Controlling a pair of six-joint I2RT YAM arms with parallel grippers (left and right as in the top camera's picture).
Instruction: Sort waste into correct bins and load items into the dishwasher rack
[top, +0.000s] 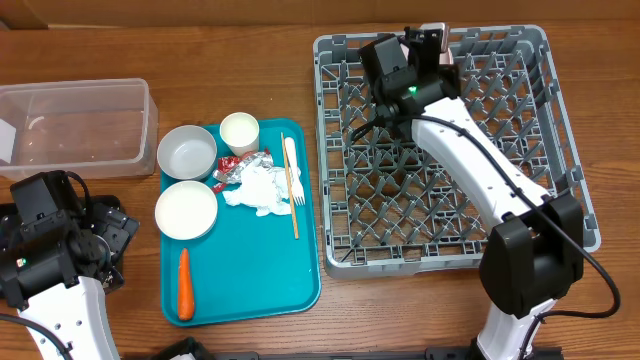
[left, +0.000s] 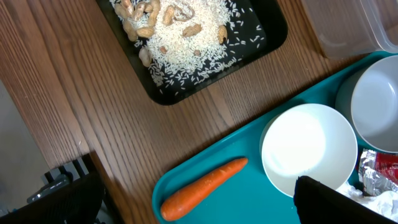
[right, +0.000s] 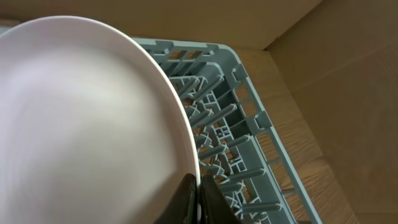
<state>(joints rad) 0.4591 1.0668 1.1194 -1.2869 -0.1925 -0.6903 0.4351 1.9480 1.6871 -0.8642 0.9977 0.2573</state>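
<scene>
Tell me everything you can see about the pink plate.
The plate is round, pale pink, smooth and slightly glossy, with no scraps on the face that shows. It stands on edge, its rim pinched by the shut right claw, over the far side of the grey dishwasher rack. From overhead only a thin pink edge shows. Whether it touches the rack cannot be told.
</scene>
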